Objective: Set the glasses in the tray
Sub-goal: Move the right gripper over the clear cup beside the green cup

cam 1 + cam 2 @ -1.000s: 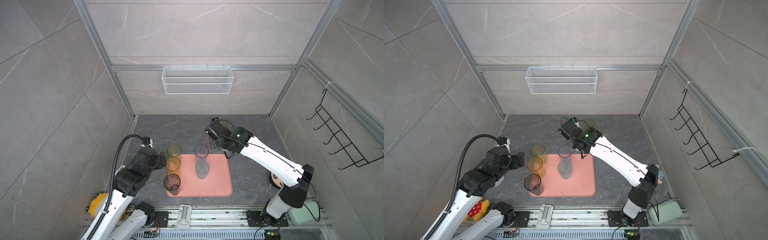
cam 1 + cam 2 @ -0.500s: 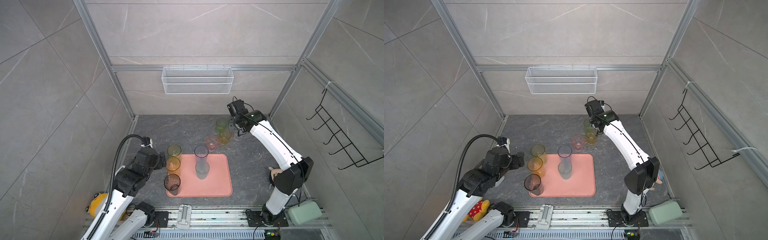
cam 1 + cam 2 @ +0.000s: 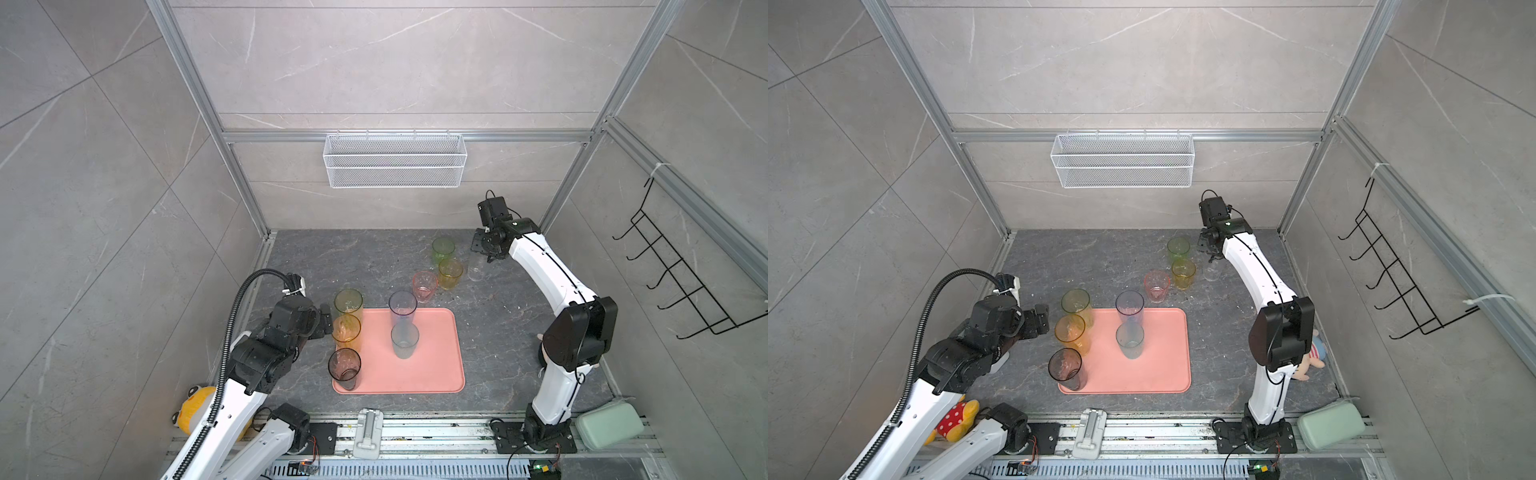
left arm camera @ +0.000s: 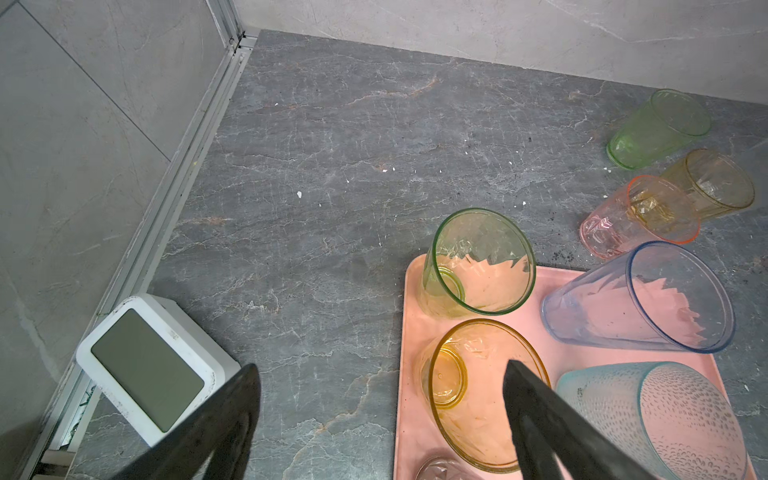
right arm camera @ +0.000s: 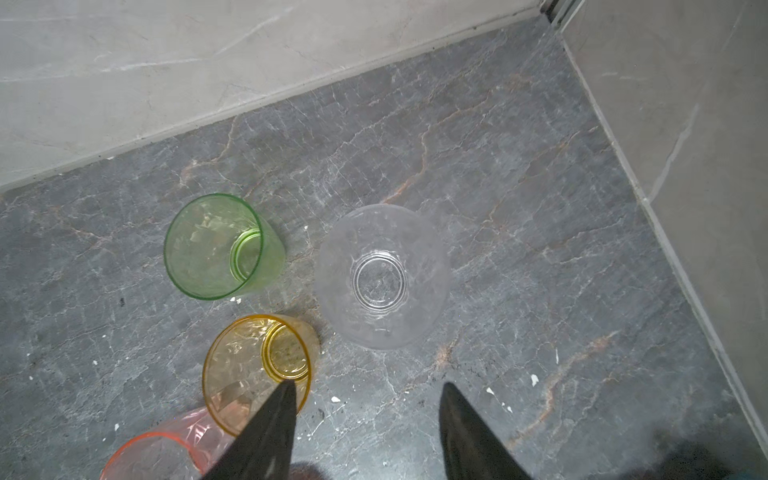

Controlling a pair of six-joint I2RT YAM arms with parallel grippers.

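Swung back from the tray (image 3: 436, 365), the right jaws are held parted, empty, over the clear glass (image 5: 382, 278); left jaws released. Five glasses (image 3: 402, 305) are placed; four remain.

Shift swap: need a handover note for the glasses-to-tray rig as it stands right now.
Left gripper: open, empty, beside the tall amber glass at the tray's left edge.
Right gripper: open, empty, close to the clear glass at back right.
Done: five glasses stand in the tray: yellow-green, tall amber glass, smoky grey, blue-grey, teal.
Left: pink, short amber, green and the clear glass, all upright on the dark surface behind the tray.
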